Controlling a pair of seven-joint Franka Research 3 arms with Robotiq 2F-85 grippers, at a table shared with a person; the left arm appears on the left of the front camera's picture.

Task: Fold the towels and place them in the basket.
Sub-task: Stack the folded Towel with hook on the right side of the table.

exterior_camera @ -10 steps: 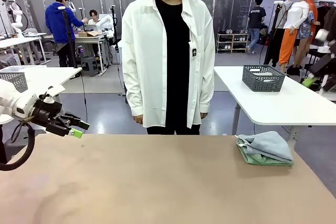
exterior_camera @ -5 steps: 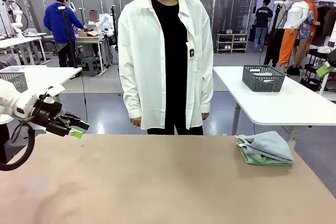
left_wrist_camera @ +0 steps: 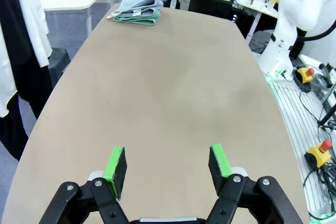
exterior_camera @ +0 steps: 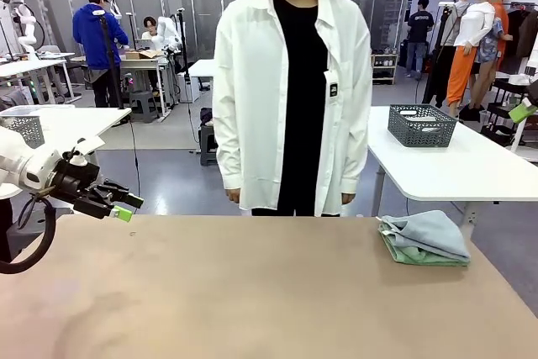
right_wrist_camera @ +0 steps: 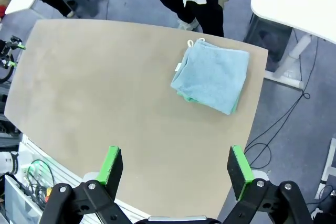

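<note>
At about three o'clock on your worktop (exterior_camera: 252, 292), close to the far right corner, the towels (exterior_camera: 424, 239) lie folded in a small stack: the pale blue-grey one on top, the mint green one under it with its edge peeking out along the near side. From your right wrist camera you look down on the same stack (right_wrist_camera: 212, 77), with a small white loop at one corner of the blue towel. From the left wrist camera the stack (left_wrist_camera: 137, 11) sits at the far end of the worktop, near twelve o'clock.

Beyond the stack, at roughly two o'clock, the basket (exterior_camera: 421, 125) stands on a separate white table (exterior_camera: 471, 170), well apart from the towels.

Your left gripper (exterior_camera: 124, 206) hangs at nine o'clock over the worktop's left edge, its fingers (left_wrist_camera: 115, 164) released and spread with nothing between them. Your right gripper (right_wrist_camera: 175, 167) hovers high above the worktop, fingers likewise spread wide and empty.

A person (exterior_camera: 292, 90) in a white coat stands at twelve o'clock behind the far edge, arms hanging down.
</note>
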